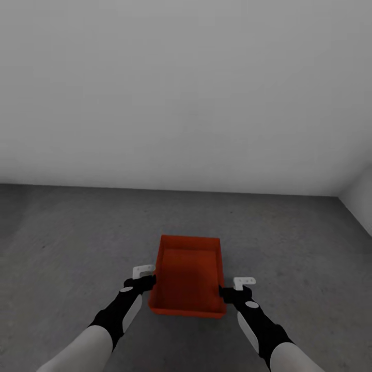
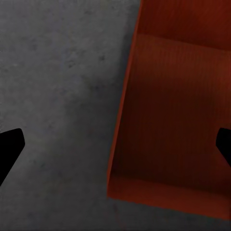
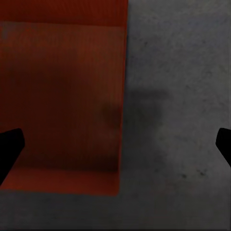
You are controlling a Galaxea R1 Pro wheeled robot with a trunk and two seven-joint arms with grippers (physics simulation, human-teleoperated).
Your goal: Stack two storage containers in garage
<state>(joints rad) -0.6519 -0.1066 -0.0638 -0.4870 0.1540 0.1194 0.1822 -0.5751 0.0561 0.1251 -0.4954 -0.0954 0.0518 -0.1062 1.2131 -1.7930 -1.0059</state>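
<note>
1. Tools: our left tool (image 1: 146, 279) and right tool (image 1: 233, 289) flank the bin (image 1: 188, 276) at lower centre, each spread wide astride a side wall, neither gripping it.
2. One bin sits on the concrete floor (image 1: 62, 237) by the white wall (image 1: 186, 93).
3. We cannot judge how far the task is done: no second bin is in view.

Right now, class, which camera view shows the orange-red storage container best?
The head view: the whole storage container shows there, open-topped, over the grey concrete floor, between both arms. The left wrist view shows part of one side wall and its inside; the right wrist view shows the opposite side.
</note>
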